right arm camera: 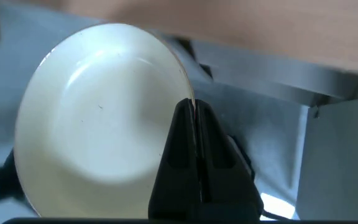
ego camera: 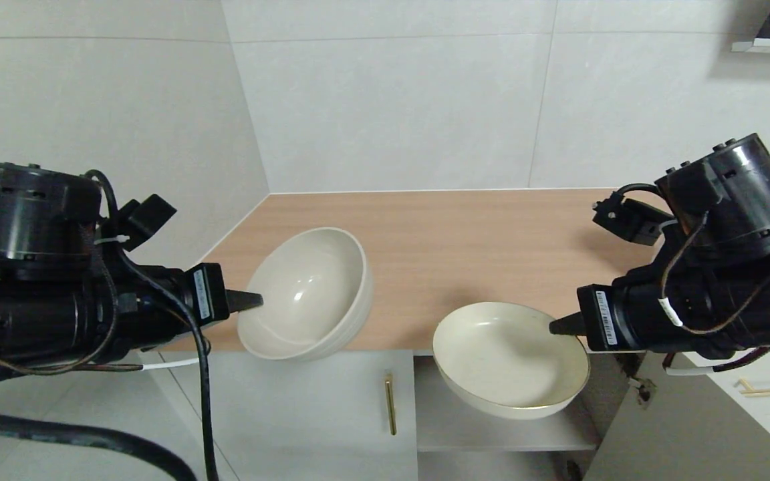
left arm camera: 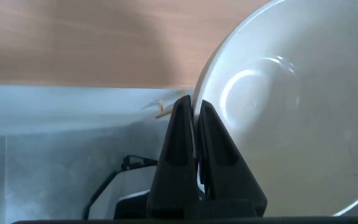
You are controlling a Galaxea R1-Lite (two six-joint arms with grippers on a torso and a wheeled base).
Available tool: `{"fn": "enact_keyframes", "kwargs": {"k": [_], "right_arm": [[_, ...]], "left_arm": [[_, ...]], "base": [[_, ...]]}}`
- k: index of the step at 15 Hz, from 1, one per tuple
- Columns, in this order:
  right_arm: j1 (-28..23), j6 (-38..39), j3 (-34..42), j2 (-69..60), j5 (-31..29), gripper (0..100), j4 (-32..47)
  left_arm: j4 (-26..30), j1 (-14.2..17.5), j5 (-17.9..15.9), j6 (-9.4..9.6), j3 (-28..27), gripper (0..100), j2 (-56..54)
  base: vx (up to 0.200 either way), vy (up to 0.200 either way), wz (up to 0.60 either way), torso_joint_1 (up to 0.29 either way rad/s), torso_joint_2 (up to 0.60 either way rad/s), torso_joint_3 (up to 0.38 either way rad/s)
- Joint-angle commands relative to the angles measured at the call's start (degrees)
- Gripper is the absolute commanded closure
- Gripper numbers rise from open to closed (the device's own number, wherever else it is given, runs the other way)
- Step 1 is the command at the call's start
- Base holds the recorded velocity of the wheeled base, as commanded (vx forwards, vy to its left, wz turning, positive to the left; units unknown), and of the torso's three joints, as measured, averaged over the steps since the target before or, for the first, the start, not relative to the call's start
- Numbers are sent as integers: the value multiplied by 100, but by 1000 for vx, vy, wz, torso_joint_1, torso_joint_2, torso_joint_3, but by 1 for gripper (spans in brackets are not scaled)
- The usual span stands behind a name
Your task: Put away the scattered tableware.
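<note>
My left gripper [ego camera: 254,301] is shut on the rim of a deep cream bowl [ego camera: 308,292], held tilted in the air over the wooden counter's front edge. The left wrist view has its dark fingers [left arm camera: 182,124] pinching the deep bowl's [left arm camera: 284,106] rim. On the right, my right gripper [ego camera: 559,326] is shut on the rim of a shallow cream bowl [ego camera: 508,357], held in front of the counter over an open cabinet. In the right wrist view the fingers [right arm camera: 185,121] clamp the shallow bowl's [right arm camera: 98,118] edge.
The wooden counter [ego camera: 458,240] runs back to a tiled wall. Below it a closed cabinet door with a gold handle [ego camera: 390,403] sits left of an open compartment with a shelf [ego camera: 492,431]. The swung-out door [ego camera: 686,427] stands at the right.
</note>
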Motion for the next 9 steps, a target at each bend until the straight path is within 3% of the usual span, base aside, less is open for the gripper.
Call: {"fn": "enact_keyframes", "kwargs": {"k": [1, 2, 5, 9], "right_arm": [[37, 8, 126, -343, -5, 100, -3], [37, -45, 178, -351, -22, 100, -39], [37, -54, 363, -325, -233, 100, -408], [37, -54, 460, -343, -304, 100, -636]], "left_arm": [[13, -22, -28, -1, 19, 100, -138], [13, -145, -63, -10, 19, 100, -85], [4, -364, -63, -36, 89, 100, 21], [-5, -373, -54, -10, 98, 100, 21]], "base": [[0, 0, 0, 0, 0, 0], [0, 0, 0, 0, 0, 0], [-200, 0, 0, 4, 2, 4], [0, 0, 0, 0, 0, 0]]}}
